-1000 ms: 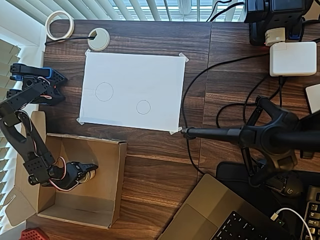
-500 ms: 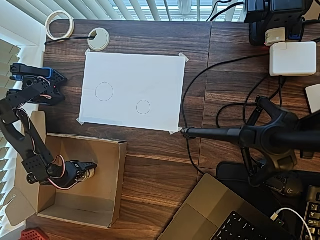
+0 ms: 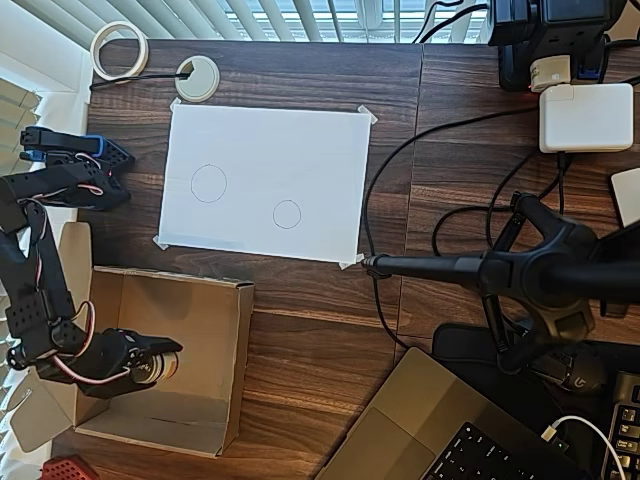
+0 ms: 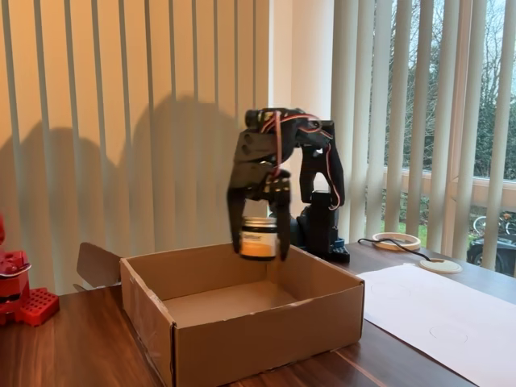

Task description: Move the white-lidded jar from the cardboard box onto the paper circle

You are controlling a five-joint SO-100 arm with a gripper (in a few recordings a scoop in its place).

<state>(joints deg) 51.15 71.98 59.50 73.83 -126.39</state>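
My claw (image 4: 260,234) is clamped on the jar (image 4: 259,239), one finger down each side of it. In the fixed view the jar hangs upright above the box (image 4: 242,322), clear of the floor and about level with the rim. Its axis runs straight up and down, lid on top tucked between my fingers, pale label facing the camera. It is short and squat, roughly as wide as it is tall.

In the overhead view my claw (image 3: 160,362) reaches from the left over the box (image 3: 225,370), and the jar (image 3: 166,366) shows as a small pale round shape at the fingertips, over the left part of the box's open interior. My arm runs up the left side of that view to its base beside the sheet.

The white sheet (image 3: 265,180) lies taped flat on the dark wood table (image 3: 320,330), above the box in the overhead view and well apart from the jar. The circle (image 3: 287,214) is drawn near the sheet's lower right; a larger circle (image 3: 208,183) sits to its left. In the fixed view the sheet (image 4: 443,310) lies to the right of the box.
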